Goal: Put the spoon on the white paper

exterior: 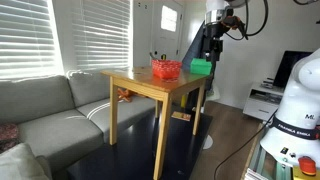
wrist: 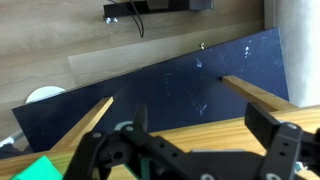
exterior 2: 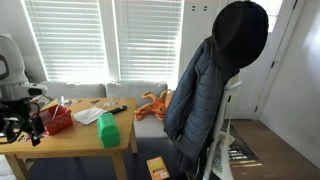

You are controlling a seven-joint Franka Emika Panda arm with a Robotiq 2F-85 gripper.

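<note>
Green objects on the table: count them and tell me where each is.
1. A green block lies on the wooden table, right beside the white paper. The red basket may hide others.

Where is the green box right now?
In an exterior view, the green box sits on the wooden table near its edge, beside the white paper.

Wrist view's bottom edge cuts off the fingers (wrist: pixel 287 146) and a green block (wrist: pixel 40 171)
</note>
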